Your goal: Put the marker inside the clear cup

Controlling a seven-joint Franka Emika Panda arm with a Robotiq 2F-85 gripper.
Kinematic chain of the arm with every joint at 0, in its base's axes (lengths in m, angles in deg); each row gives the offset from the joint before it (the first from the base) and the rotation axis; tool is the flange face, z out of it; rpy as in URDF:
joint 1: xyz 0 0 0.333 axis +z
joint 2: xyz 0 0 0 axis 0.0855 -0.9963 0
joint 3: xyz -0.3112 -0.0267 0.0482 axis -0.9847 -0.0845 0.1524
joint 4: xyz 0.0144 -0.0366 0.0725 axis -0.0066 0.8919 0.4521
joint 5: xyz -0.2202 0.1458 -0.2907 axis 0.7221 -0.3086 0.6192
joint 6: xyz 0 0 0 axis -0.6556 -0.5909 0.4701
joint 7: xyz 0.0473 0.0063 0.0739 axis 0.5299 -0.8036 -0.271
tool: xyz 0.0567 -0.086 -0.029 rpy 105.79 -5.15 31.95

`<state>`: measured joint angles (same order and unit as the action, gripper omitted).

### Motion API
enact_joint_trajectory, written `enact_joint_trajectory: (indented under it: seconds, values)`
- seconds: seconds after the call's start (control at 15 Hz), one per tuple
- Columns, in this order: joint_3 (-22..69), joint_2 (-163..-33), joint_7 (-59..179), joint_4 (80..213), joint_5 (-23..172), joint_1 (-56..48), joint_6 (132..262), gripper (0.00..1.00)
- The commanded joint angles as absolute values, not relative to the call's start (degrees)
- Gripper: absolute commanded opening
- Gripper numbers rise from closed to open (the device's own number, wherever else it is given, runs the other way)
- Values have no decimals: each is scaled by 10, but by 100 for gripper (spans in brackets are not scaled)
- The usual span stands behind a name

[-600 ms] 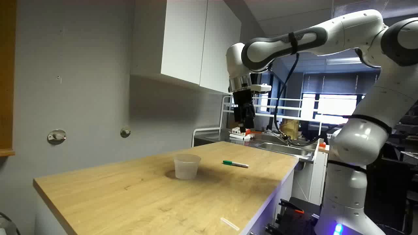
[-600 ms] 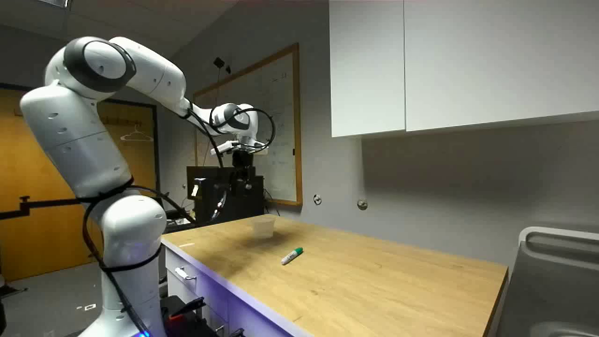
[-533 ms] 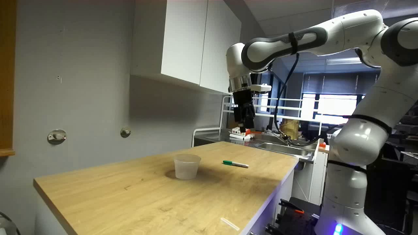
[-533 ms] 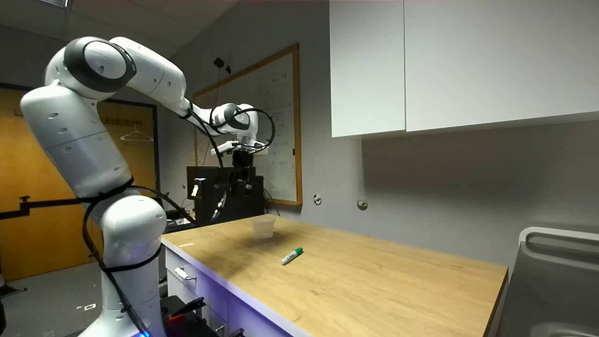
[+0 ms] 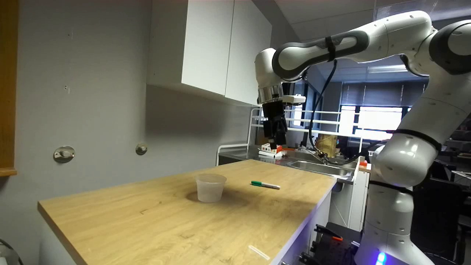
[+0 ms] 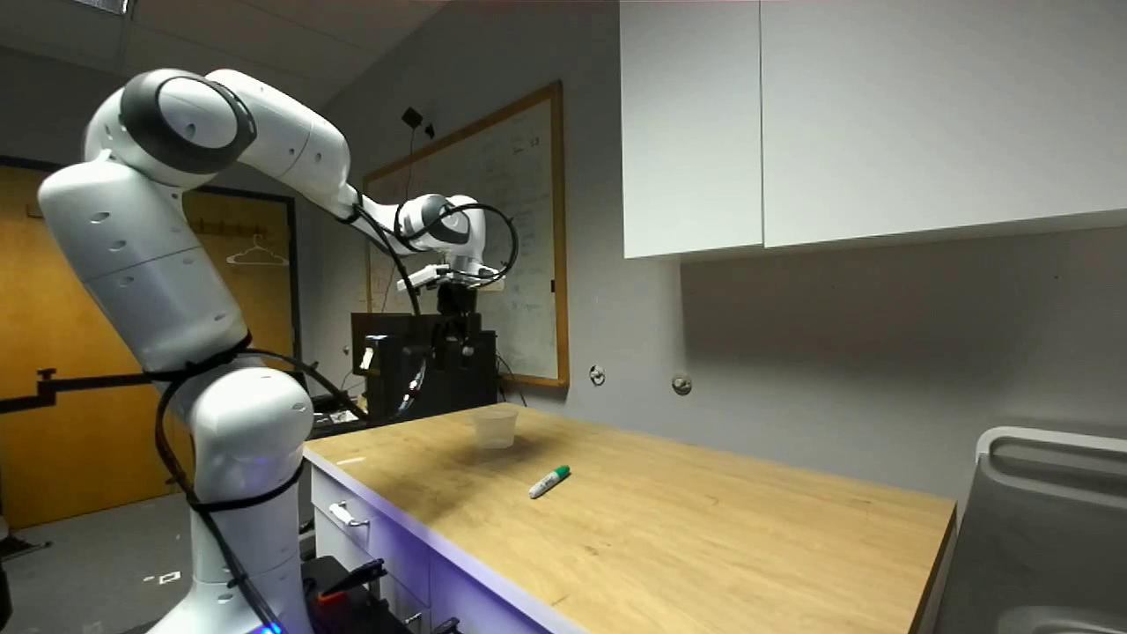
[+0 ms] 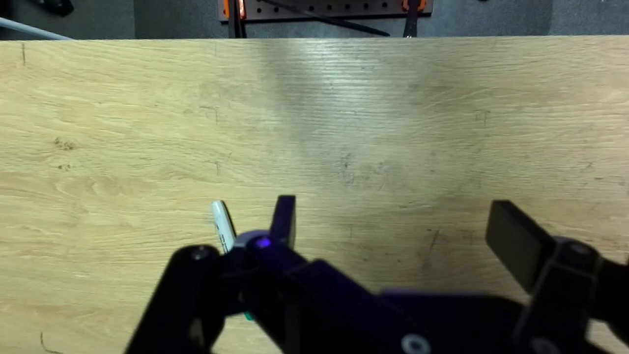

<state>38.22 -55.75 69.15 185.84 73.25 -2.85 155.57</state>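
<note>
The marker [image 5: 265, 185] lay on its side on the tabletop [image 5: 154, 228], near the clear cup [image 5: 210, 189] but outside it. The cup stood upright. Higher than the cup hung the end effector [image 7: 395, 228], its fingers [image 7: 520, 245] spread wide apart in the wrist view. In an exterior view, a pale strip [image 5: 259, 252] lay nearer the camera than the cup, a metal sink [image 5: 319, 168] sat farther off than it, and white cabinets [image 5: 217, 51] hung higher than it.
</note>
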Motion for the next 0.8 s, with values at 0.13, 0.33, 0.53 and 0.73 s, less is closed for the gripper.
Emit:
enact_joint_trajectory:
  seconds: [0.13,0.33,0.53,0.73]
  values:
    - [372,-560,689,1857,733,-18,1553,100]
    - [369,-563,678,1858,737,-16,1555,100]
    - [364,-572,665,1860,746,-17,1559,100]
    - [353,-584,642,1862,760,-21,1568,100]
